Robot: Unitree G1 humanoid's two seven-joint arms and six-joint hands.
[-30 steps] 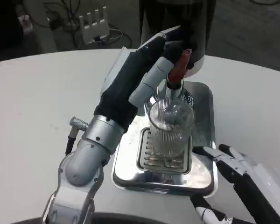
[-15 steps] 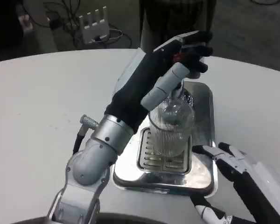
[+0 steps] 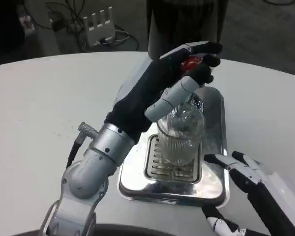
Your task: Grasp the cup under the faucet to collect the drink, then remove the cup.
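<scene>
Cup (image 3: 179, 135), a clear ribbed glass, stands upright on the grate (image 3: 173, 167) of a shiny metal drip tray (image 3: 214, 184), just below the left hand (image 3: 179, 78) and beyond the right hand (image 3: 246, 179). Its rounded top sits under the faucet, close beneath the left hand's thumb. Whether any drink is in it cannot be told through the glass.

Left hand reaches forward over the cup, its silver-grey metal forearm (image 3: 137, 101) slanting up from the near left. Its fingers (image 3: 206, 49) curl around the red tap handle (image 3: 191, 63), which shows between them and the thumb; the hand grips that handle. The thumb angles up toward the red handle, and whether it touches the glass cannot be told.

Right hand lies low at the near right, just beside the tray's near right corner, a little apart from the cup. Its black-tipped fingers are spread and hold nothing.

Beyond the left hand rises the dark body of the dispenser (image 3: 184, 22). The tray rests on the white bench (image 3: 44, 113), which stretches away to the left of the left forearm. Farther off, past the bench edge, a white power strip (image 3: 101, 24) with cables lies on the floor.
</scene>
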